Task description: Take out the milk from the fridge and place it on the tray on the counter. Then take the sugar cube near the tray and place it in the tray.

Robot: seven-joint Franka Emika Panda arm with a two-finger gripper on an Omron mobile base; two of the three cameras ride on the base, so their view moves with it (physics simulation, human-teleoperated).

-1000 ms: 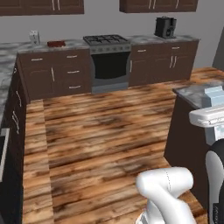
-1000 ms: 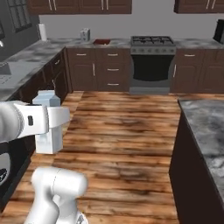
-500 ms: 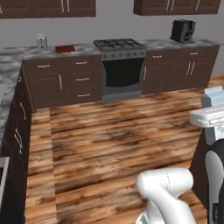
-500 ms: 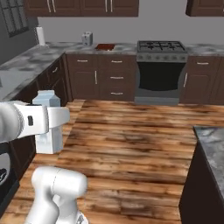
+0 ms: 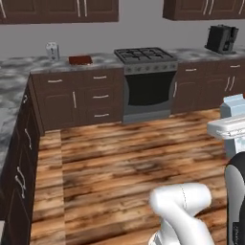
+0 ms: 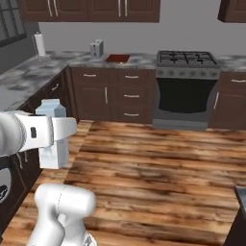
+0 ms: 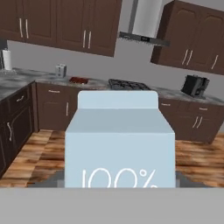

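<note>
The milk (image 7: 120,140), a pale blue-and-white gable-top carton, stands upright close in front of the hand camera. My gripper (image 6: 54,136) is shut on it, with the carton (image 6: 53,108) held in the air above the wooden floor. From the left base it shows at the right edge as milk (image 5: 234,104) above the white hand (image 5: 228,128). The dark reddish-brown tray (image 6: 117,58) lies on the far counter (image 6: 72,60), next to a silver toaster (image 6: 96,48). The same tray (image 5: 80,60) appears again far off (image 7: 79,80). The sugar cube is too small to make out. The fridge is out of view.
A gas stove (image 5: 143,55) with an oven below stands right of the tray. A black appliance (image 5: 221,38) sits on the counter further right. A paper towel roll (image 6: 39,44) stands at the left corner. A counter run with dark cabinets (image 5: 21,143) lines the left side. Open wooden floor (image 6: 158,163) lies between.
The whole scene has slid across both base views, so the base has moved and the far counter looks nearer. The milk stays held in the gripper the same way.
</note>
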